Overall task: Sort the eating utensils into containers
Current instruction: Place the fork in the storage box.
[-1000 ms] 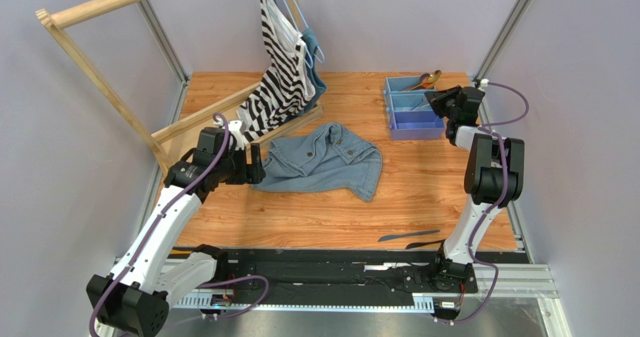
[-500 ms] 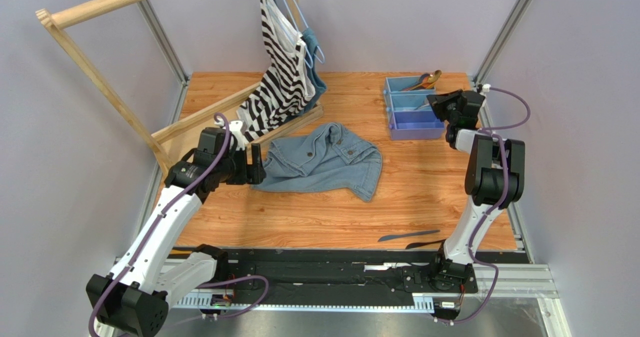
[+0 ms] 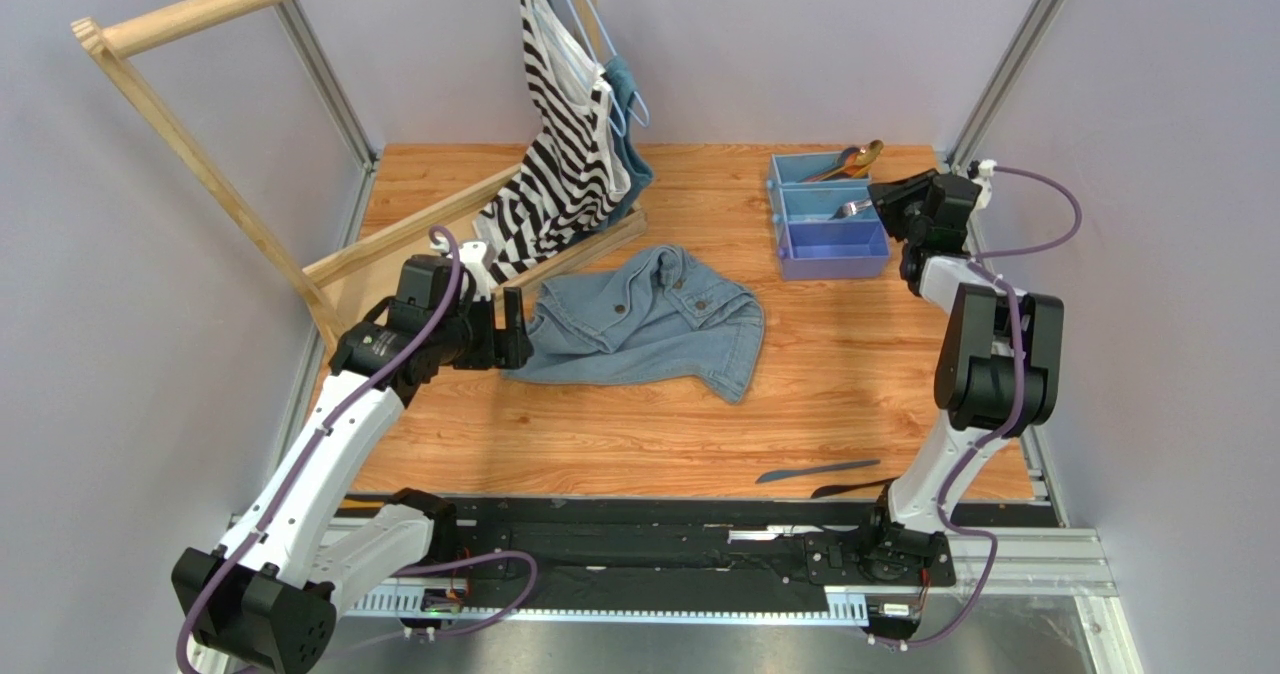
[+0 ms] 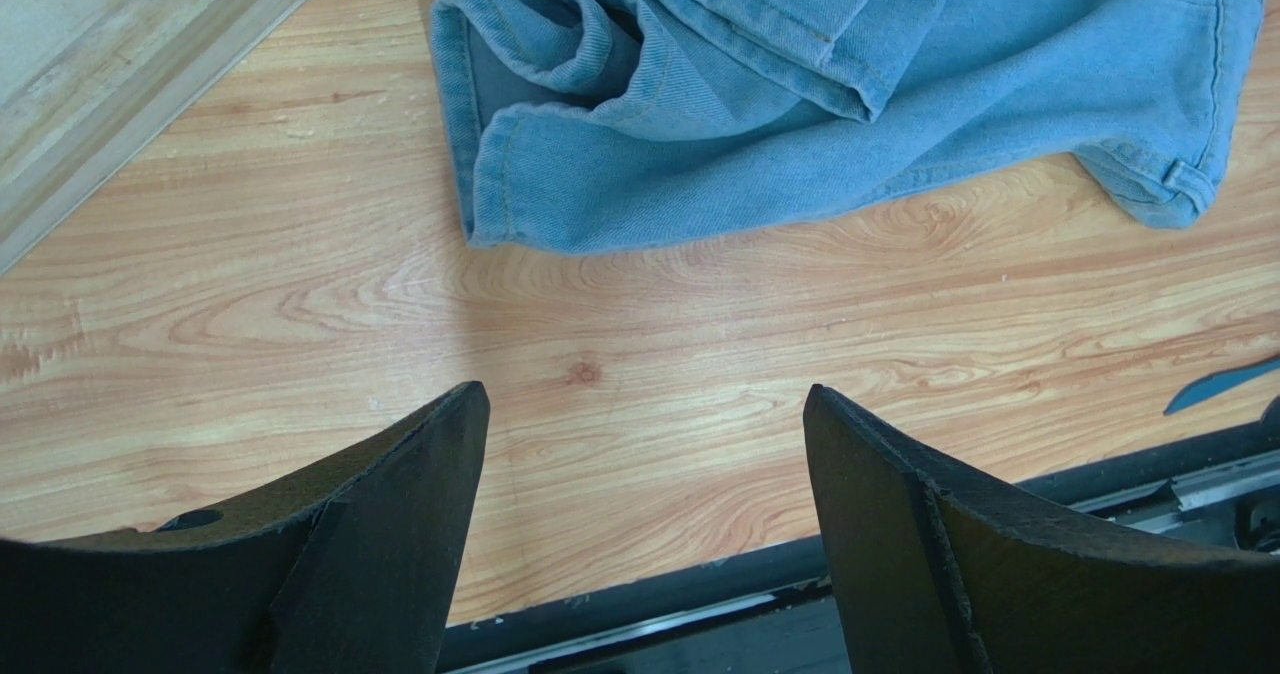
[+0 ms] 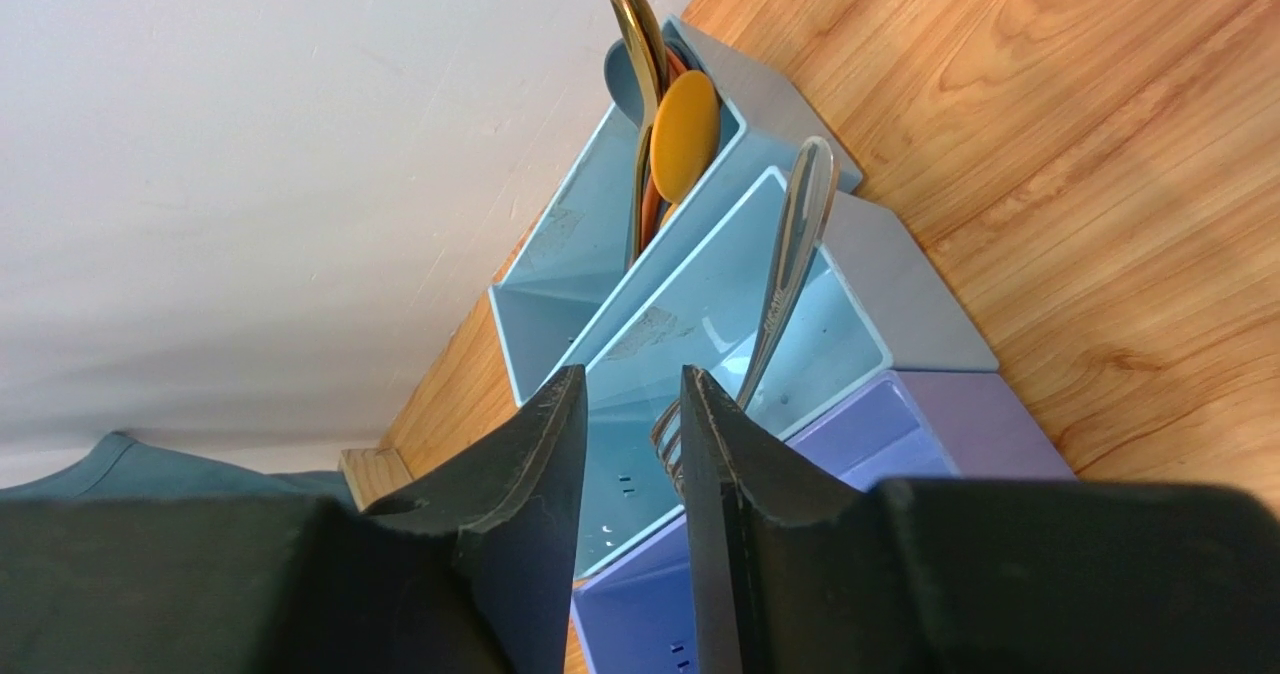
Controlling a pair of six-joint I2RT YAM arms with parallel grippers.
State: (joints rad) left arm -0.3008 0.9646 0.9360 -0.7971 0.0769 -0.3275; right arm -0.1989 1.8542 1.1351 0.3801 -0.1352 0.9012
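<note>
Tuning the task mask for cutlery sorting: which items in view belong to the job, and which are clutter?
Job: blue tray; spoons; fork; two knives, still unsorted.
Clutter: denim garment; striped top; wooden rack.

The counter (image 3: 842,359) is orange-brown with a wavy wood grain. The tray (image 5: 917,314) has two light blue compartments and a third in violet-blue. In it show a gold spoon (image 5: 621,7), an orange-yellow spoon (image 5: 684,134), a blue spoon (image 5: 613,74) and a silver fork (image 5: 789,254). On the counter lie a dark blue knife (image 3: 816,472) and a black knife (image 3: 849,488). The denim shirt (image 3: 654,322) is washed-out blue. The hanging top (image 3: 564,134) carries black and white stripes, with a teal garment (image 3: 634,157) behind it. The rack (image 3: 196,164) is pale wood. The left arm (image 3: 323,449) and right arm (image 3: 984,344) are black and white with purple cables (image 3: 1037,209). The left gripper (image 4: 646,404) and right gripper (image 5: 631,382) have black jaws.
</note>
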